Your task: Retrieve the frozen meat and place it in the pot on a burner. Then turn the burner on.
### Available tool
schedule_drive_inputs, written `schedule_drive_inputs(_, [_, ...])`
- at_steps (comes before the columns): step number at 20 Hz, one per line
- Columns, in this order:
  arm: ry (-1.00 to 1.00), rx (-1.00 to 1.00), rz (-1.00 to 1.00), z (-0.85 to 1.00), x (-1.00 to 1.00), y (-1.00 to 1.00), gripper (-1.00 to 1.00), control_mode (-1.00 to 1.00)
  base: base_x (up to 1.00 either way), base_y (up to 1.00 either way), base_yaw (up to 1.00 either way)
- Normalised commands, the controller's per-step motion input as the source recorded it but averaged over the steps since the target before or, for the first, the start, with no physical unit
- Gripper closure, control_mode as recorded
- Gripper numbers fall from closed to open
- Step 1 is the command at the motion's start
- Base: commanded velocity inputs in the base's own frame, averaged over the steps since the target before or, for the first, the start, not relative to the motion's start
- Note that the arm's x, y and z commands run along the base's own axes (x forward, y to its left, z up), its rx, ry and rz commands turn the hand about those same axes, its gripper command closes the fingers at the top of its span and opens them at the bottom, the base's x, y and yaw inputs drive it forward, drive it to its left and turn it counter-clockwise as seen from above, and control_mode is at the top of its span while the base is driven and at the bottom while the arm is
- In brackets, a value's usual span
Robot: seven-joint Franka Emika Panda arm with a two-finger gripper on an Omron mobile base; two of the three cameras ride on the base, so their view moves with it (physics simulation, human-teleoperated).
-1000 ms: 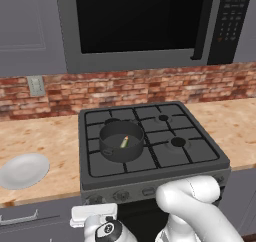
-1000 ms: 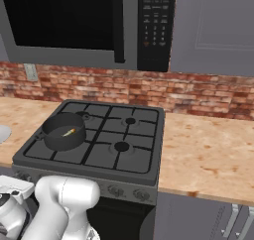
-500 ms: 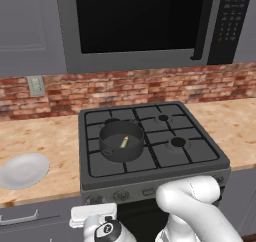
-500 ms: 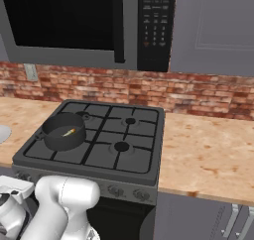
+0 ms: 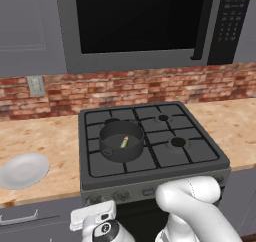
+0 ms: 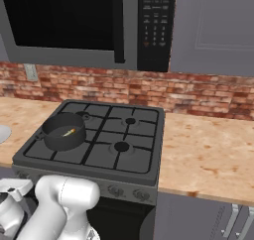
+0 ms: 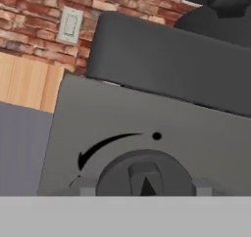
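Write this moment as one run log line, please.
fish: in pot on front-left burner | gripper: at stove knob, jaws around it | burner: no flame seen

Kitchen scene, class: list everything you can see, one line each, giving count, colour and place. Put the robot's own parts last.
pot: one, dark grey, front-left burner of the stove.
frozen meat: one small fish, green-grey and yellowish, inside the pot.
stove: one, dark grey, between the counters.
knob: one seen close, dark grey, stove front panel, under a curved arrow.
plate: one, white, counter left of the stove.
microwave: one, grey and black, above the stove.
wall outlet: one, pale, brick wall.
gripper: one, at the knob; its jaw state is unclear.
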Motion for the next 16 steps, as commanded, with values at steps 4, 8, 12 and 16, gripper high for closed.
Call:
schedule_drive_inputs(4, [0.06,-0.41,0.00,-0.24,0.00,0.00,1.00,-1.00,0.00,0.00,0.00])
schedule_drive_inputs(8, [0.05,-0.43,0.00,-0.31,0.00,0.00,1.00,-1.00,0.00,0.00,0.00])
schedule_drive_inputs(12, [0.06,-0.45,0.00,-0.35,0.00,0.00,1.00,-1.00,0.00,0.00,0.00])
schedule_drive_inputs(16, [0.07,-0.43,0.00,-0.39,0.00,0.00,1.00,-1.00,0.00,0.00,0.00])
